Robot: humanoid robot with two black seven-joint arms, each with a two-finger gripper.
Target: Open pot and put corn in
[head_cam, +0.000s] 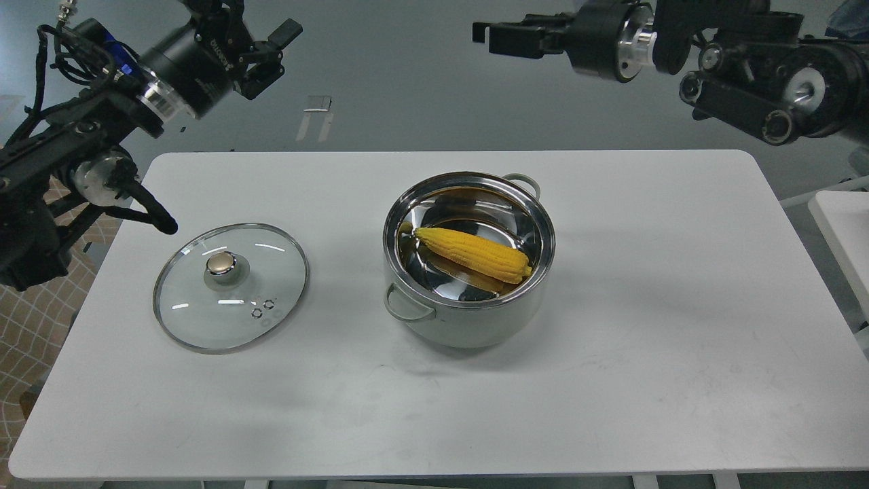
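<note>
White table (611,380) is sitting on a grey floor, with the edge of a second table showing at far right. Left gripper (275,51) is hanging high over the far-left side, fingers looking spread apart, holding nothing, touching nothing. Right gripper (502,37) is hovering above the far edge, pointing left; fingers are showing dark and side-on, so cannot tell if apart or together; nothing seen in it. Pot (468,319) is standing upright near the table's middle, uncovered, one loop handle facing front-left, the other at the back. Corn (475,254) is lying inside the pot on the steel bottom, tip pointing left, reflecting in the shiny wall. Glass lid (231,285) is lying flat on the table left of the pot, apart from it, gold knob up. Nothing is standing between grippers and pot. Both arms are reaching in raised from the upper corners, well above the table, cables looping off the left one.
</note>
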